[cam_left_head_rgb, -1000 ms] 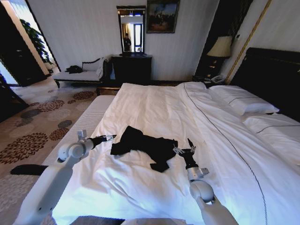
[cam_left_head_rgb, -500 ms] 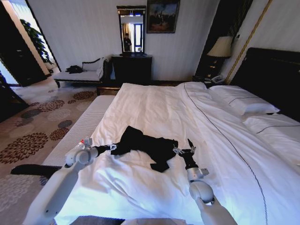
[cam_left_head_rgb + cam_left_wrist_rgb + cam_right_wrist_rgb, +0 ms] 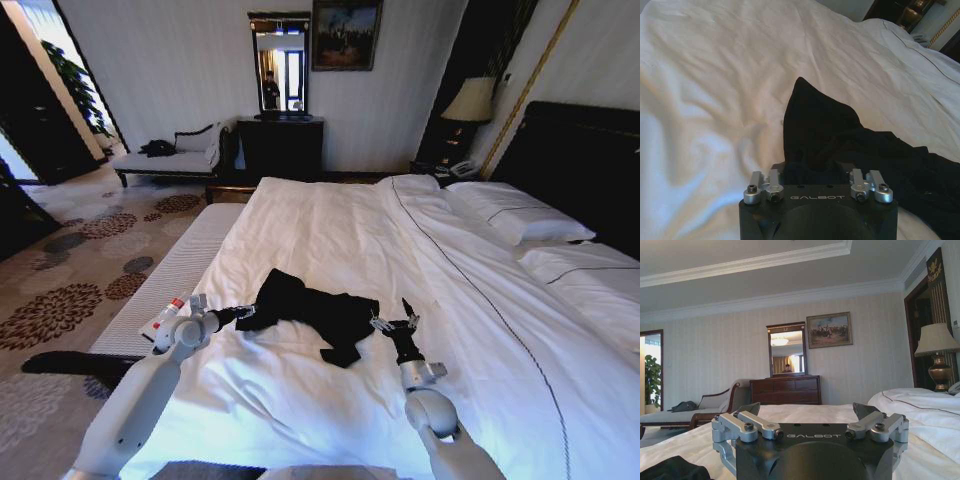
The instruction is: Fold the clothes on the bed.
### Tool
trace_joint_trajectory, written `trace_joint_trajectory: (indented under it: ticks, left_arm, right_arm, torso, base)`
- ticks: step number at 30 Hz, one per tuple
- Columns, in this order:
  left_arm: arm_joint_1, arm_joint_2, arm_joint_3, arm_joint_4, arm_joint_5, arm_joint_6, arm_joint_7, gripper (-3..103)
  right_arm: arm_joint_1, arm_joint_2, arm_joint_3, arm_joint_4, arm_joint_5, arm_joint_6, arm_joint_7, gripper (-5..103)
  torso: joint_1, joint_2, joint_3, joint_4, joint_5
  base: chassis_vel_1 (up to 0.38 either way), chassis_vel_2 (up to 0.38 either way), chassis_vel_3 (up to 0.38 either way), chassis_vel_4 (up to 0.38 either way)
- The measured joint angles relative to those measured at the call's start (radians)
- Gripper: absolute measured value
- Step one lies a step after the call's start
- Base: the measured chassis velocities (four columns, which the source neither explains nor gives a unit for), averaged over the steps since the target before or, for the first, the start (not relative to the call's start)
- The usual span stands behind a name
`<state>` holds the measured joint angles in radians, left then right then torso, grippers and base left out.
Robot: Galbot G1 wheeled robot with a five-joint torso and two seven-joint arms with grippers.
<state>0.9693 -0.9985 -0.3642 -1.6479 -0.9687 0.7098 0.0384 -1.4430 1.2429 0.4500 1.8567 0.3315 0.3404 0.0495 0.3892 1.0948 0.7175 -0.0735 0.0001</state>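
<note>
T-shirt (image 3: pixel 315 315) lies crumpled, unfolded, on bed (image 3: pixel 330 230) near foot end. Left gripper (image 3: pixel 243 312) at shirt's left edge, jaws apart, cloth between them. Right gripper (image 3: pixel 396 324) just beside right edge, jaws apart, empty. Folding barely started; every fold left.

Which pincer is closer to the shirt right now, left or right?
The left pincer: it sits at the black T-shirt's left corner, the fabric right at its fingers in the left wrist view. The right pincer stands open beside the shirt's right edge, pointing up over the bed.
</note>
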Motion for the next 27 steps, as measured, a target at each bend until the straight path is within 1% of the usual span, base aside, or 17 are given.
trace_joint_trajectory:
  ticks: [2, 3, 4, 5, 9, 11, 13, 14, 15, 16, 19, 20, 22, 23, 24, 25, 27]
  left_arm:
    - [0.001, -0.002, 0.000, 0.000, 0.001, 0.000, 0.000, 45]
    - [0.002, -0.003, 0.000, 0.000, 0.001, 0.000, 0.000, 45]
    - [0.004, -0.004, 0.000, 0.000, 0.001, 0.000, 0.000, 40]
    - [0.004, -0.004, 0.000, 0.000, 0.001, 0.000, 0.000, 40]
    - [0.008, -0.011, -0.003, 0.001, 0.003, 0.000, 0.000, 19]
    - [0.009, -0.012, -0.004, 0.001, 0.004, 0.000, 0.000, 19]
    - [0.014, -0.016, -0.011, 0.002, 0.007, 0.000, 0.001, 8]
    - [0.016, -0.017, -0.013, 0.003, 0.008, 0.000, 0.002, 8]
    - [0.019, -0.019, -0.018, 0.008, 0.015, -0.002, 0.005, 2]
    - [0.019, -0.019, -0.018, 0.008, 0.015, -0.002, 0.005, 2]
    - [0.024, -0.019, -0.035, 0.018, 0.028, -0.006, 0.015, 2]
    - [0.024, -0.019, -0.035, 0.018, 0.028, -0.006, 0.015, 2]
    - [0.026, -0.016, -0.063, 0.025, 0.032, -0.014, 0.023, 2]
    - [0.026, -0.015, -0.071, 0.026, 0.033, -0.016, 0.025, 2]
    - [0.026, -0.015, -0.071, 0.026, 0.033, -0.016, 0.025, 2]
    - [0.026, -0.013, -0.090, 0.027, 0.033, -0.020, 0.028, 2]
    - [0.025, -0.009, -0.115, 0.027, 0.029, -0.022, 0.030, 2]
  right_arm:
    - [0.002, 0.001, -0.002, -0.002, -0.001, 0.000, 0.000, 100]
    - [0.004, 0.001, -0.003, -0.003, -0.001, 0.000, 0.001, 100]
    - [0.006, 0.001, -0.004, -0.005, -0.001, 0.000, 0.002, 100]
    - [0.006, 0.001, -0.004, -0.005, -0.001, 0.000, 0.002, 100]
    - [0.014, -0.004, -0.005, -0.012, -0.001, 0.000, 0.004, 100]
    - [0.016, -0.004, -0.006, -0.013, -0.001, 0.000, 0.005, 100]
    - [0.022, -0.007, -0.009, -0.018, 0.001, 0.000, 0.010, 100]
    - [0.024, -0.008, -0.011, -0.019, 0.002, 0.000, 0.012, 100]
    - [0.029, -0.011, -0.017, -0.022, 0.013, -0.002, 0.022, 100]
    - [0.029, -0.011, -0.017, -0.022, 0.013, -0.002, 0.022, 100]
    - [0.041, -0.026, -0.056, -0.020, 0.099, -0.037, 0.067, 100]
    - [0.041, -0.026, -0.056, -0.020, 0.099, -0.037, 0.067, 100]
    - [0.057, -0.048, -0.103, -0.012, 0.194, -0.077, 0.115, 100]
    - [0.060, -0.054, -0.116, -0.010, 0.218, -0.085, 0.126, 100]
    - [0.060, -0.054, -0.116, -0.010, 0.218, -0.085, 0.126, 100]
    - [0.066, -0.069, -0.149, -0.001, 0.280, -0.104, 0.148, 100]
    - [0.074, -0.091, -0.200, 0.029, 0.412, -0.140, 0.167, 100]
  torso:
    - [0.000, 0.000, 0.000, 0.0000, 0.0000]
    - [0.000, 0.000, 0.000, 0.0000, 0.0000]
    - [0.000, 0.000, 0.000, 0.0001, 0.0000]
    - [0.000, 0.000, 0.000, 0.0001, 0.0000]
    - [0.000, 0.000, 0.000, 0.0001, 0.0000]
    - [0.000, 0.000, 0.000, 0.0000, 0.0000]
    - [0.000, 0.000, 0.000, 0.0000, 0.0000]
    - [0.000, 0.000, 0.000, 0.0000, 0.0000]
    - [0.000, 0.000, 0.000, 0.0000, -0.0001]
    - [0.000, 0.000, 0.000, 0.0000, -0.0001]
    - [0.000, 0.000, 0.000, 0.0000, -0.0002]
    - [0.000, 0.000, 0.000, 0.0000, -0.0002]
    - [0.000, 0.000, 0.000, 0.0001, -0.0003]
    - [0.000, 0.000, 0.000, 0.0001, -0.0002]
    - [0.000, 0.000, 0.000, 0.0001, -0.0002]
    - [0.000, 0.000, 0.000, 0.0002, 0.0000]
    - [0.000, 0.000, 0.000, 0.0001, -0.0001]
  base:
    - [0.000, 0.000, 0.000, 0.000]
    - [0.000, 0.000, 0.000, 0.000]
    - [0.000, 0.000, 0.000, 0.000]
    - [0.000, 0.000, 0.000, 0.000]
    - [0.000, 0.000, 0.000, 0.000]
    - [0.000, 0.000, 0.000, 0.000]
    - [0.000, 0.000, 0.000, 0.000]
    - [0.000, 0.000, 0.000, 0.000]
    - [0.000, 0.000, 0.000, 0.000]
    - [0.000, 0.000, 0.000, 0.000]
    - [0.000, 0.000, 0.000, 0.000]
    - [0.000, 0.000, 0.000, 0.000]
    - [0.000, 0.000, 0.000, 0.000]
    - [0.000, 0.000, 0.000, 0.000]
    - [0.000, 0.000, 0.000, 0.000]
    - [0.000, 0.000, 0.000, 0.000]
    - [0.000, 0.000, 0.000, 0.000]
